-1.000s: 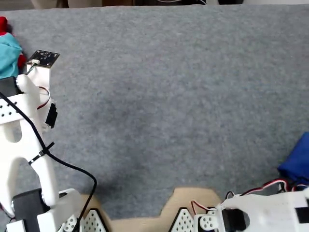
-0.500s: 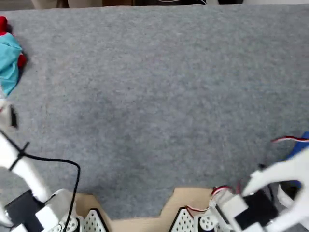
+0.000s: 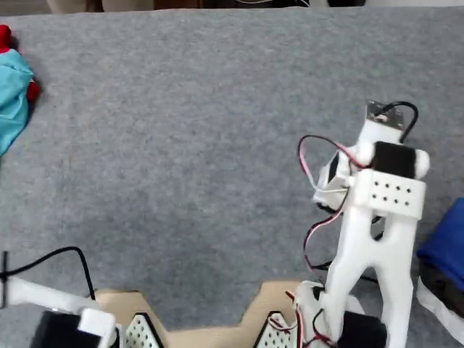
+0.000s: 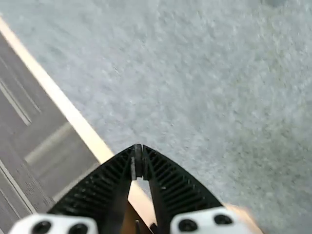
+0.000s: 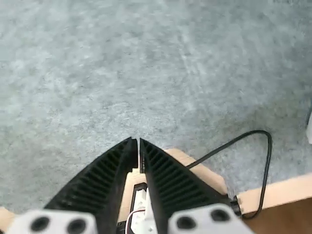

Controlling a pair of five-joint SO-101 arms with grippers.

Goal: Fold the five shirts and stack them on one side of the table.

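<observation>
grey felt table (image 3: 217, 145) bears a teal shirt (image 3: 13, 94) at one edge, a blue shirt (image 3: 446, 246) at the opposite edge.

The right gripper (image 5: 138, 142) hangs over a grey felt mat (image 5: 146, 63), its two black ridged fingers (image 5: 109, 170) meeting at the tips with nothing between them. Beneath the fingers lies the edge of a tan board (image 5: 209, 181), which cuts into the mat. A thin black cable (image 5: 269, 146) loops over the felt beside the board. Red and white wires (image 5: 139, 213) show just under the fingers.
</observation>
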